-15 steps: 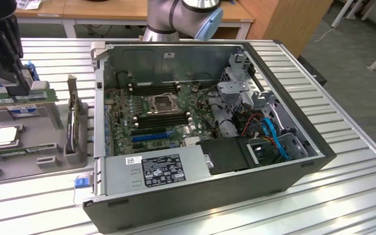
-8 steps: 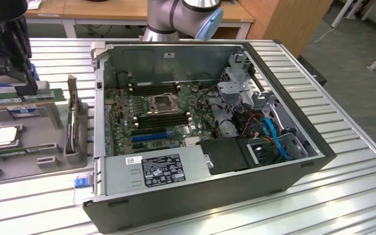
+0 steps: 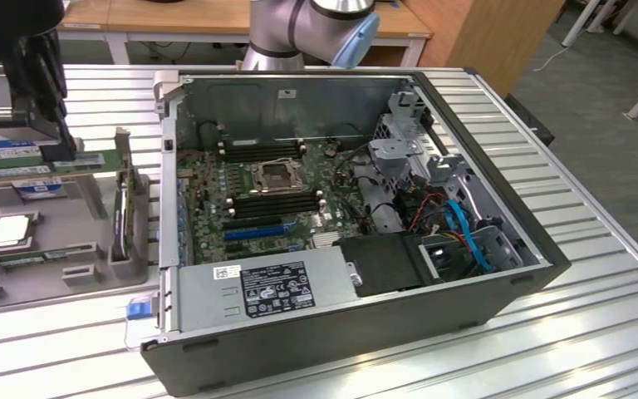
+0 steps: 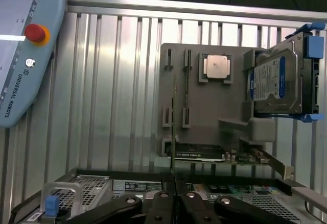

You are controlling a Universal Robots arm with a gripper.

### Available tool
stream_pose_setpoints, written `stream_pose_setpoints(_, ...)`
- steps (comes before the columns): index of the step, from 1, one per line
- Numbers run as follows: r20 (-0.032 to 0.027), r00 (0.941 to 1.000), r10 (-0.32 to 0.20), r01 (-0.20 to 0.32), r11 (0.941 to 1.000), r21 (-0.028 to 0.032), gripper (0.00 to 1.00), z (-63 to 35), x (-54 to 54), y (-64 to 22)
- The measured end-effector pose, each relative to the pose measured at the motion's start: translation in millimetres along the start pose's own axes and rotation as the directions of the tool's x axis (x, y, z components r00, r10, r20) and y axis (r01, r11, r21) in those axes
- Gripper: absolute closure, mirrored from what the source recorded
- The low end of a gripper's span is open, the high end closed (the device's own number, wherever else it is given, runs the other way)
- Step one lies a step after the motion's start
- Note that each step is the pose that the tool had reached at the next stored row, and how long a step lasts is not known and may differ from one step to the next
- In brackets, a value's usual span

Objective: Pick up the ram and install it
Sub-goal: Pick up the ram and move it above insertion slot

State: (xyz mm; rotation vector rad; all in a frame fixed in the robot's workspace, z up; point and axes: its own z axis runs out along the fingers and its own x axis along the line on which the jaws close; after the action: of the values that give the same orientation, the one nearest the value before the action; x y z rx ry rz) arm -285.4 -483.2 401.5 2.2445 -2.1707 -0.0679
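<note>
The ram (image 3: 20,170) is a long green stick with white labels. It hangs level above the grey parts tray (image 3: 42,249) at the exterior view's left, with my black gripper (image 3: 59,150) shut on its upper edge. In the wrist view the ram (image 4: 174,132) shows edge-on as a thin line running out from between my closed fingers (image 4: 162,199), over the tray (image 4: 214,106). The open computer case (image 3: 352,208) lies to the exterior view's right of the tray. Its motherboard has black memory slots (image 3: 275,204) beside the CPU socket (image 3: 277,176).
On the tray sit a square silver CPU (image 4: 216,66), a blue-labelled hard drive (image 4: 278,81) and an expansion card (image 4: 199,153) standing on edge. A teach pendant (image 4: 25,45) lies on the slatted metal table (image 3: 585,249). The case's power supply (image 3: 263,287) and drive cage (image 3: 452,241) crowd its near side.
</note>
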Motion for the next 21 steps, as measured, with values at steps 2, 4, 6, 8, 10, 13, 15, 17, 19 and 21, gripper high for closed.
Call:
stream_pose_setpoints(2,-0.0001,1.0,0.0,0.0,1.0,-0.0002,0.89,-0.2,0.1,-2.7)
stream_pose_setpoints(4,0.0,1.0,0.0,0.0,1.0,-0.0004,0.89,-0.3,0.2,-6.2)
stream_pose_setpoints(6,0.0,1.0,0.0,0.0,1.0,-0.0008,0.89,-0.4,0.3,-10.2)
stream_pose_setpoints(8,0.0,1.0,0.0,0.0,1.0,-0.0012,0.89,-0.6,0.4,-13.9)
stream_pose_setpoints(10,0.0,1.0,0.0,0.0,1.0,-0.0015,0.89,-0.8,0.6,-17.4)
stream_pose_setpoints(13,0.0001,1.0,0.0,0.0,1.0,-0.0017,0.89,-1.0,0.7,-21.9)
stream_pose_setpoints(15,0.0,1.0,0.0,0.0,1.0,-0.0019,0.89,-1.1,0.8,-24.6)
stream_pose_setpoints(17,0.0001,1.0,0.0,0.0,1.0,-0.002,0.89,-1.2,0.9,-27.2)
stream_pose_setpoints(19,0.0,1.0,0.0,0.0,1.0,-0.0022,0.89,-1.3,1.0,-29.8)
stream_pose_setpoints(21,0.0001,1.0,0.0,0.0,1.0,-0.0023,0.89,-1.4,1.0,-32.3)
